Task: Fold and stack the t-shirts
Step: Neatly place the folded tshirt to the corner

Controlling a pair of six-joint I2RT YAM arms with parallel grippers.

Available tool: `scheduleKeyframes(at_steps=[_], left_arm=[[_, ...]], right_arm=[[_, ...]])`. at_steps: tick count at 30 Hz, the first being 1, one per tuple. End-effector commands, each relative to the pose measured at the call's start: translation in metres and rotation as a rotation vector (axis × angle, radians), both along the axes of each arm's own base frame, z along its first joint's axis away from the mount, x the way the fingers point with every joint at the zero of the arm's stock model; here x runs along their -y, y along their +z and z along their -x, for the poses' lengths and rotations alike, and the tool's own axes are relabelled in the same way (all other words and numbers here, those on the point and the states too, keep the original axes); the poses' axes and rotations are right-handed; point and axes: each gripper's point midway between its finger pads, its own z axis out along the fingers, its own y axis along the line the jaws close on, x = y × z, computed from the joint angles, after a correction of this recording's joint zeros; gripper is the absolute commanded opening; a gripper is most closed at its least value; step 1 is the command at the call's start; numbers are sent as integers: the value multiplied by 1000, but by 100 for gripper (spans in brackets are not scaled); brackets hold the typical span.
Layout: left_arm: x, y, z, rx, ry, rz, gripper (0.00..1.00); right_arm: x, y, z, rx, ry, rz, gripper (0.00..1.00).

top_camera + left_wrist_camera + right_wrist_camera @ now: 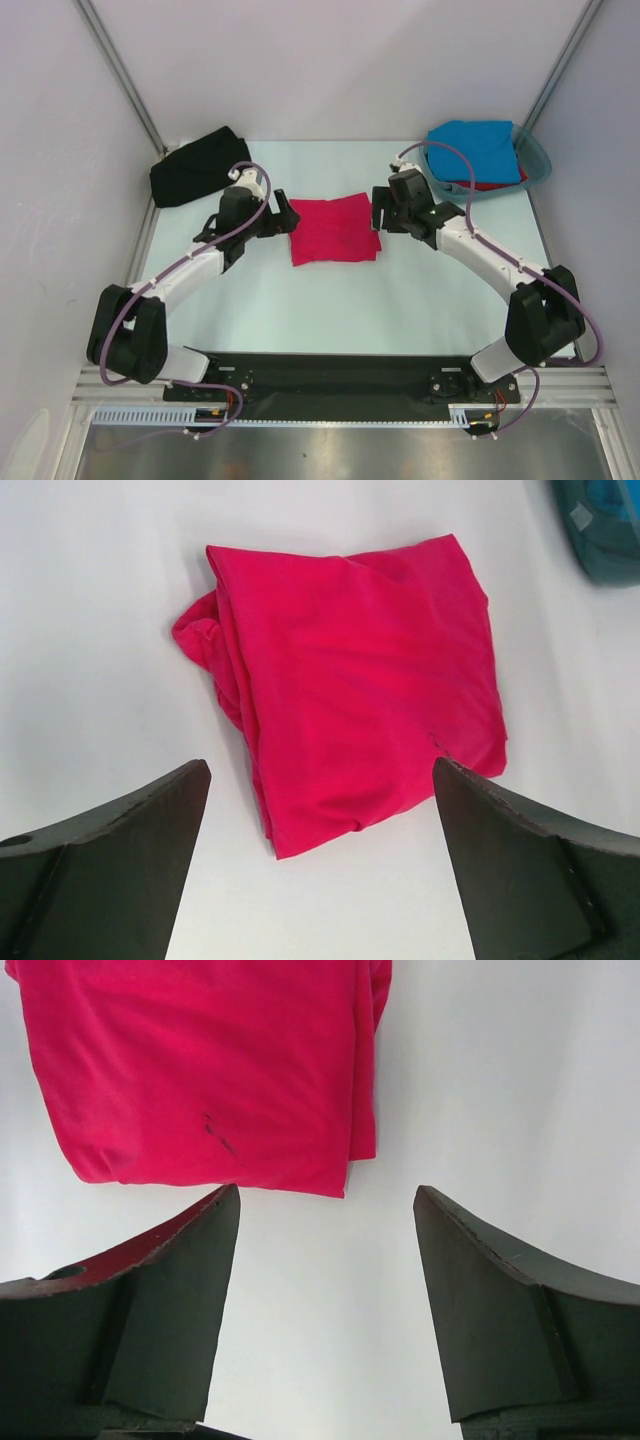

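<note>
One folded crimson-pink t-shirt (334, 230), long axis left-right, lies between left gripper (288, 216) and right gripper (378, 210), jaws spread.

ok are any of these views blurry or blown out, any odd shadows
Top external: even soft light, sharp, hardly any shadows. Left wrist: crimson t-shirt crisp, table washed out near white. Right wrist: fingers dark, one edge tinted red by the shirt.
</note>
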Motion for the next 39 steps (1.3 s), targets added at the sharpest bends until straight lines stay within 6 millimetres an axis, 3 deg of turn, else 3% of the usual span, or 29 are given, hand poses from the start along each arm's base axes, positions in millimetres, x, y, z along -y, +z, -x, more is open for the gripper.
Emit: scheduleKeyframes(at_steps=[1,7,10,11,14,15,22,26,29,32,33,35,36,39], left_arm=[[12,17,-2,38,-26,71,100],[18,28,-7,32,-48,69,100],[14,38,-10,58,-35,32,100],[6,34,-8,44,-10,-9,100],[-3,61,-4,102,42,-88,100],[-3,79,-4,138,41,-82,100],[-5,146,9,239,38,-82,100],[-12,169,12,298,58,-99,100],[-21,156,5,284,116,-129,100],[-21,129,-4,238,109,-110,100],[-21,108,-8,189,101,-111,100],[-16,95,-15,174,72,-61,100],[-16,75,-19,140,75,-65,100],[-23,56,-33,103,103,-73,100]], right_arm=[[11,23,0,73,-19,3,75],[15,30,0,74,-20,11,76],[16,34,1,77,-27,9,77],[16,36,1,80,-34,6,77],[17,42,3,87,-38,12,77],[18,45,3,91,-47,14,77],[11,65,6,124,-27,15,78],[7,64,9,117,-10,17,79],[6,59,8,107,-6,25,79],[4,53,7,93,5,37,79],[4,51,7,88,9,42,79],[4,47,6,80,17,57,79],[4,47,5,79,18,59,79],[6,44,7,72,22,75,79]])
